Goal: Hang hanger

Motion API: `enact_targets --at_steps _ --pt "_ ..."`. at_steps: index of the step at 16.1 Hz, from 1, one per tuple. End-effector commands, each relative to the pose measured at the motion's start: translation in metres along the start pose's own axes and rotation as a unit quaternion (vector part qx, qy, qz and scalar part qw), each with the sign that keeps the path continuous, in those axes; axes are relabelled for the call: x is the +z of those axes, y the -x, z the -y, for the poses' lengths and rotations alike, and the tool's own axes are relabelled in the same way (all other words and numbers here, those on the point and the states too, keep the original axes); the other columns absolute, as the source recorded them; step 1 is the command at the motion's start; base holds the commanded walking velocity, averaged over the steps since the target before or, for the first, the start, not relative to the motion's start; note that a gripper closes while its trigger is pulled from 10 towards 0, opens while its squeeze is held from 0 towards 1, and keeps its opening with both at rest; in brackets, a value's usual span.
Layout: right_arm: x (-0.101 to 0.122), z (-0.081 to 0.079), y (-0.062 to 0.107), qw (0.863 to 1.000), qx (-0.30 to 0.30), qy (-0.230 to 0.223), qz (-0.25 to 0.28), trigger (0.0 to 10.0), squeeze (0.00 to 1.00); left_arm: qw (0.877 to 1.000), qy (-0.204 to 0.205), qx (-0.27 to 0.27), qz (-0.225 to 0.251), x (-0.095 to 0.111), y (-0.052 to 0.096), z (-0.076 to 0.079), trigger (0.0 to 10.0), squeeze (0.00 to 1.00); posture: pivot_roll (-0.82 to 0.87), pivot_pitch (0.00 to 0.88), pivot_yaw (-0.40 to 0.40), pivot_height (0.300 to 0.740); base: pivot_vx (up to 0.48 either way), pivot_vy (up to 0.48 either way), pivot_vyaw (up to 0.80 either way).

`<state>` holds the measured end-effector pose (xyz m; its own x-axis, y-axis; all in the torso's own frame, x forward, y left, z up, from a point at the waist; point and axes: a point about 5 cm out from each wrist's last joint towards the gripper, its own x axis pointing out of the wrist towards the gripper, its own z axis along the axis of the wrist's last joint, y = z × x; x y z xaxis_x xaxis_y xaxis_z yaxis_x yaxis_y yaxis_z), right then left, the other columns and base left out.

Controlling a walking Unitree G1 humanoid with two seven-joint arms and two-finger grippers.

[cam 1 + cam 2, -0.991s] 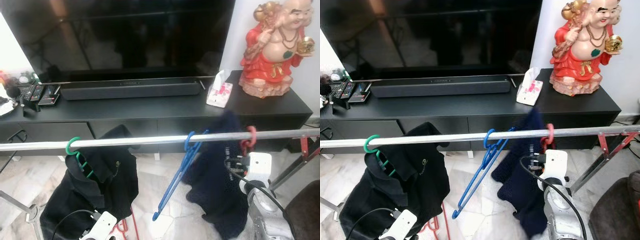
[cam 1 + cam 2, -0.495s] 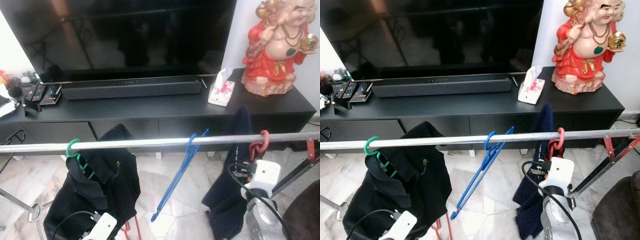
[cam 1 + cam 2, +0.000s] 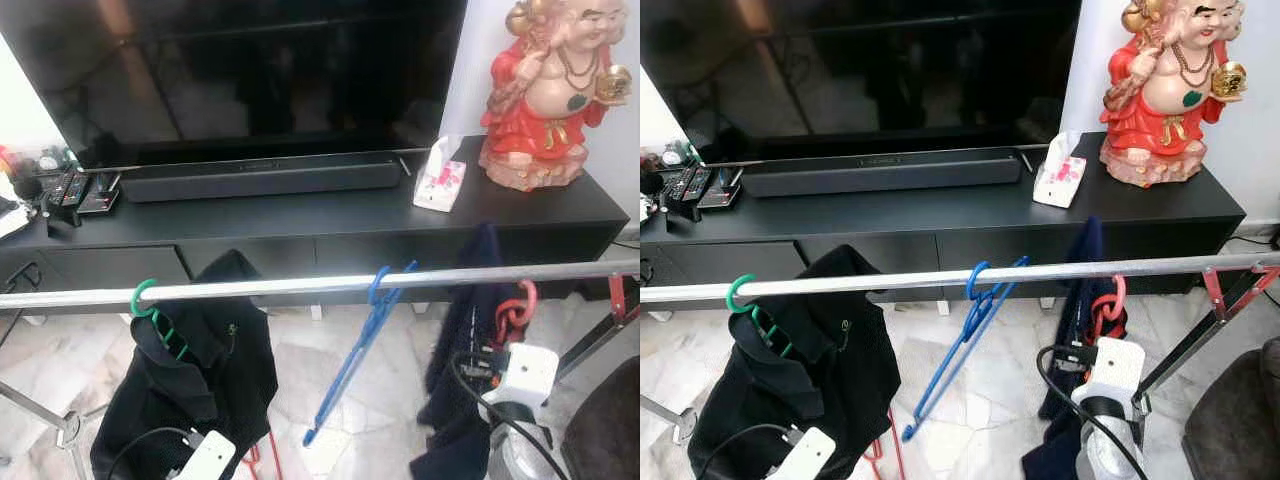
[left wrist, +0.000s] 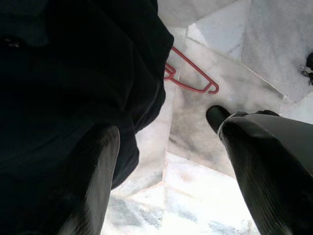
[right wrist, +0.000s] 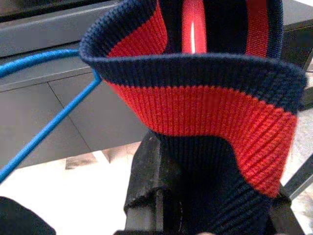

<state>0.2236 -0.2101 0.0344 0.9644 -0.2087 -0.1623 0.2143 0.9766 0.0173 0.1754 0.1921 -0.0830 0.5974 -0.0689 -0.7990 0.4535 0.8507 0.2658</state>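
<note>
The red hanger (image 3: pixel 517 305) with the navy garment (image 5: pixel 205 122), gripped by the right gripper (image 5: pixel 205 215), is held below the rail (image 3: pixel 300 285), not yet hooked; the left gripper (image 4: pixel 166 147) is open.

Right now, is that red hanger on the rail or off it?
Off: the red hanger hangs below the rail, its hook under it, sweater in the right claw.

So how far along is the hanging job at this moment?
Done: the green hanger with its black shirt and the bare blue hanger hang on the rail. In hand: the right pincer grips the navy and red garment, whose red hanger sits just below the rail, hook not over it. Left: hooking it on. Another red hanger lies on the floor.
</note>
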Motion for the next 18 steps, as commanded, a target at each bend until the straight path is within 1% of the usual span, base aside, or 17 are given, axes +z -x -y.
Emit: enact_targets --at_steps 1,2,3,4,5,6,7,9,10,11,12,13,15,16,18 --pt "0.011 -0.002 0.002 0.999 0.007 0.009 0.036 0.0 0.00 1.000 -0.008 -0.002 -0.015 -0.008 0.002 0.001 10.0 0.00 -0.05 0.001 0.067 0.740 0.000 0.000 0.00" --pt "0.007 -0.002 0.003 1.000 0.006 0.011 0.025 0.0 0.00 1.000 -0.008 -0.002 -0.015 -0.008 0.002 0.001 10.0 0.00 -0.05 0.001 0.066 0.740 0.000 0.000 0.00" --pt "-0.001 -0.001 0.006 1.000 0.006 0.015 0.008 0.8 0.00 1.000 -0.008 -0.002 -0.016 -0.009 0.002 0.001 10.0 0.00 -0.05 0.001 0.066 0.740 0.000 0.000 0.00" --pt "-0.010 0.000 0.007 1.000 0.009 0.018 -0.018 4.5 0.00 1.000 -0.007 -0.002 -0.017 -0.009 0.002 0.001 10.0 0.00 -0.05 0.001 0.064 0.740 0.000 0.000 0.00" --pt "-0.020 0.002 0.008 0.999 0.010 0.031 -0.043 10.0 0.00 1.000 -0.007 -0.001 -0.017 -0.009 0.002 0.001 10.0 0.00 -0.05 0.001 0.064 0.740 0.000 0.000 0.00" --pt "-0.025 0.003 0.008 0.998 0.010 0.027 -0.055 10.0 0.00 1.000 -0.006 0.000 -0.017 -0.009 0.002 0.001 10.0 0.00 -0.06 0.000 0.063 0.740 0.000 0.000 0.00" --pt "-0.041 0.008 0.007 0.996 0.004 0.031 -0.088 10.0 0.00 1.000 0.001 0.004 -0.017 -0.008 0.002 -0.001 10.0 0.00 -0.06 0.000 0.066 0.740 0.000 0.000 0.00" --pt "-0.059 0.011 0.005 0.991 0.002 0.026 -0.135 10.0 0.00 0.999 0.043 0.020 -0.023 -0.010 0.002 -0.005 10.0 0.00 -0.06 0.000 0.066 0.740 0.000 0.000 0.00" --pt "-0.064 0.009 0.004 0.988 0.011 0.027 -0.149 10.0 0.00 0.997 0.060 0.026 -0.027 -0.011 0.002 -0.007 10.0 0.00 -0.06 0.000 0.065 0.740 0.000 0.000 0.00" --pt "-0.070 0.009 0.004 0.986 0.017 0.034 -0.164 10.0 0.00 0.995 0.091 0.035 -0.031 -0.013 0.003 -0.010 10.0 0.00 -0.06 0.000 0.062 0.740 0.000 0.000 0.00" --pt "-0.073 0.011 0.003 0.985 0.012 0.033 -0.172 10.0 0.00 0.993 0.105 0.041 -0.036 -0.015 0.004 -0.012 10.0 0.00 -0.06 0.000 0.062 0.740 0.000 0.000 0.00" --pt "-0.079 0.013 0.003 0.982 0.008 0.036 -0.187 10.0 0.00 0.988 0.142 0.051 -0.042 -0.019 0.005 -0.015 10.0 0.00 -0.05 0.000 0.058 0.740 0.000 0.000 0.00" --pt "-0.084 0.015 0.003 0.978 0.004 0.029 -0.205 10.0 0.00 0.982 0.170 0.061 -0.047 -0.022 0.006 -0.016 10.0 0.00 -0.05 0.000 0.056 0.740 0.000 0.000 0.00" --pt "-0.089 0.015 0.004 0.974 0.009 0.032 -0.223 10.0 0.00 0.980 0.181 0.064 -0.053 -0.024 0.006 -0.017 10.0 0.00 -0.05 0.000 0.058 0.740 0.000 0.000 0.00" --pt "-0.091 0.017 0.003 0.973 -0.004 0.027 -0.230 10.0 0.00 0.981 0.178 0.060 -0.057 -0.024 0.006 -0.016 10.0 0.00 -0.04 0.000 0.058 0.740 0.000 0.000 0.00"
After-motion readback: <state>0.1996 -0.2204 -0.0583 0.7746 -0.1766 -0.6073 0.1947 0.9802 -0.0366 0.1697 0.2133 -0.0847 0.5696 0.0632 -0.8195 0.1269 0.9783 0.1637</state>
